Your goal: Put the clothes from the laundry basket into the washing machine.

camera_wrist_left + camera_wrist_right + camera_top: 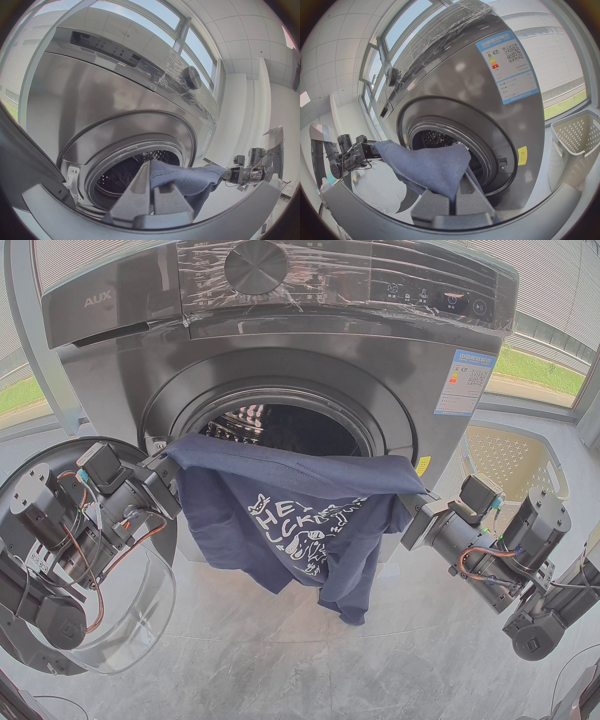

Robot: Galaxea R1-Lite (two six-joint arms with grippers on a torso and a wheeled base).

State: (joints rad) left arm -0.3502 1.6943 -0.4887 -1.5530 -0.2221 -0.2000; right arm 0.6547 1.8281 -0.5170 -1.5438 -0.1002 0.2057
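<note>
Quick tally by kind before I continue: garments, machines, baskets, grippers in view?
Navy blue T-shirt with white print: 1
Dark grey front-loading washing machine: 1
Beige perforated plastic laundry basket: 1
Grippers shut on the T-shirt (left gripper, right gripper): 2
Total: 5

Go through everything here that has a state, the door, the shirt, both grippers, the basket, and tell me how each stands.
washing machine door: swung open.
navy T-shirt: stretched between both grippers, hanging outside the machine's opening.
left gripper: shut on one end of the T-shirt.
right gripper: shut on the other end.
laundry basket: upright beside the machine, no clothes visible inside.
</note>
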